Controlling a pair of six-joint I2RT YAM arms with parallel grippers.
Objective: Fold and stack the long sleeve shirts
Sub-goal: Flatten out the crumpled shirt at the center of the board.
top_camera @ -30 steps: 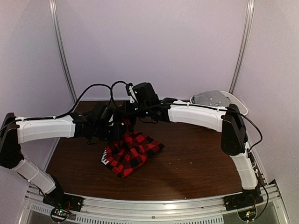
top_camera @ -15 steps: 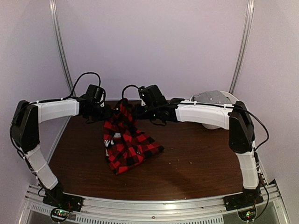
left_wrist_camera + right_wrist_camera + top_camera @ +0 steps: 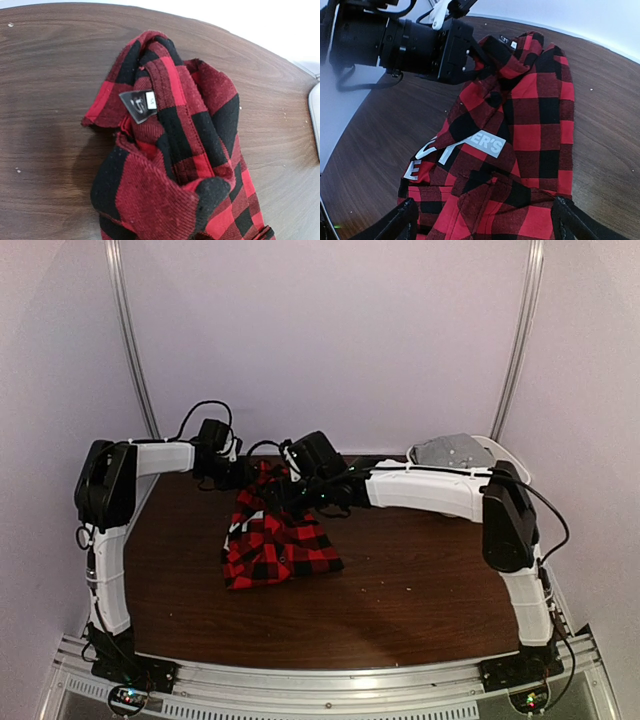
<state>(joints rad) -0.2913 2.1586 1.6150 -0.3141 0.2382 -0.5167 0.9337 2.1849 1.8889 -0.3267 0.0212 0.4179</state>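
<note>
Shirt [image 3: 275,540], red-black check flannel, sits left of centre on dark wood worktop [image 3: 420,590]. Lower part lies heaped on the wood. Upper end is drawn up off the surface to a peak btwn the two arms. L arm [image 3: 150,457] reaches in from the left, R arm [image 3: 420,488] from the right, and both wrists meet at that peak.

L jaws: clenched on shirt's top edge, by the collar. R wrist view shows the black L wrist w/ one finger [image 3: 487,52] buried in bunched fabric. L wrist view gives crumpled cloth only, neck tag [image 3: 140,102] facing up; I don't see its own fingers there.

R jaws: released, spread wide. I see both fingers [image 3: 402,220] at the bottom corners of R wrist view, w/ cloth lying btwn them. White lettering [image 3: 482,142] shows on the fabric, partly folded under; I can't read it whole.

Far R corner: white tub [image 3: 510,465] w/ grey item [image 3: 450,450] in it, well apart from shirt.
</note>
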